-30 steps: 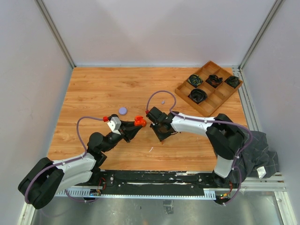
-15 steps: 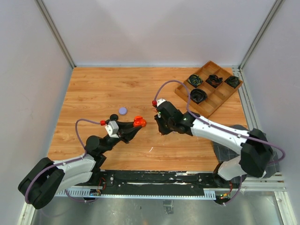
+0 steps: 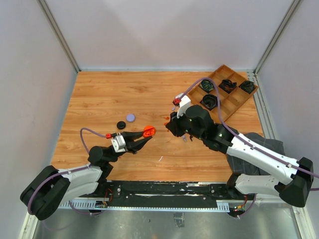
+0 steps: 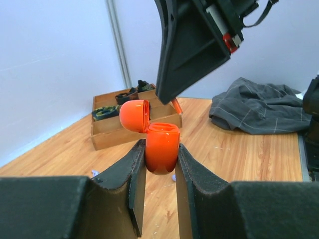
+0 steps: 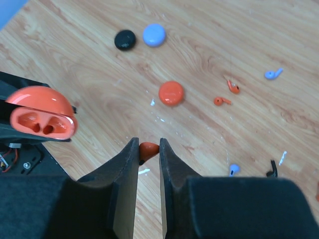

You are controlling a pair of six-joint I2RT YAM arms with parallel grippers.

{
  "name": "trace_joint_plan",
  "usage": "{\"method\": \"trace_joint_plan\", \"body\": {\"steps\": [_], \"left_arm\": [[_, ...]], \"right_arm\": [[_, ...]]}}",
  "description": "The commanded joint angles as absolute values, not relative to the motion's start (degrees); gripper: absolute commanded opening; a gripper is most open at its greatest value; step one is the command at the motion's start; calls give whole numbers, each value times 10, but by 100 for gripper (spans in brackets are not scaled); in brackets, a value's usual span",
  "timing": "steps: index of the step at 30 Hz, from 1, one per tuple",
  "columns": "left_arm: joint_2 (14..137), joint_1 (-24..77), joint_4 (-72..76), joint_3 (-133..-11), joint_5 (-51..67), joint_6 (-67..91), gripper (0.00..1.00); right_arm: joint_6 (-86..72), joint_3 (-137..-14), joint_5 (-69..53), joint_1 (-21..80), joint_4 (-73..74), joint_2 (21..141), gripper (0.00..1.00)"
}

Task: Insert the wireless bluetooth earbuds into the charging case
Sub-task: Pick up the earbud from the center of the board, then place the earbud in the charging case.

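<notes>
My left gripper [image 3: 144, 134] is shut on an orange charging case [image 3: 148, 131] with its lid hinged open. In the left wrist view the case [image 4: 162, 147] stands upright between the pads, lid tipped to the left. My right gripper [image 3: 169, 124] hovers just right of the case and is shut on a small orange earbud [image 5: 148, 149]. In the right wrist view the open case [image 5: 42, 119] shows two empty sockets at the left. On the table lie two more orange buds [image 5: 233, 87], two lilac buds [image 5: 271, 74] and a black bud [image 5: 271, 169].
An orange disc [image 5: 171, 93], a black disc [image 3: 120, 124] and a lilac disc [image 3: 130, 117] lie on the table. A wooden tray [image 3: 240, 106] with coiled black cables stands at the back right. A grey cloth [image 3: 276, 159] lies at the right edge.
My right gripper has lifted off the table with the orange bud. The left gripper with the case has drawn back slightly, uncovering the black disc.
</notes>
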State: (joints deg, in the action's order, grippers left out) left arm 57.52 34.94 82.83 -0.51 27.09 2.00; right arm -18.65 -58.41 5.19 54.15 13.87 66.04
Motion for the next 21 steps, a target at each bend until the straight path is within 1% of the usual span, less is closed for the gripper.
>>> {"method": "trace_joint_plan", "body": {"steps": [1,8,21], "left_arm": [[584,346,874,6,306,-12,0],[597,346,892,1,300,-9,0],[595,346,900,2,278,28,0]], "right_arm": [[-165,-564,58,567,62,632,16],[-152,-530,79,605,-36,610,17],[-127,-475,178,687,-183,624,16]]}}
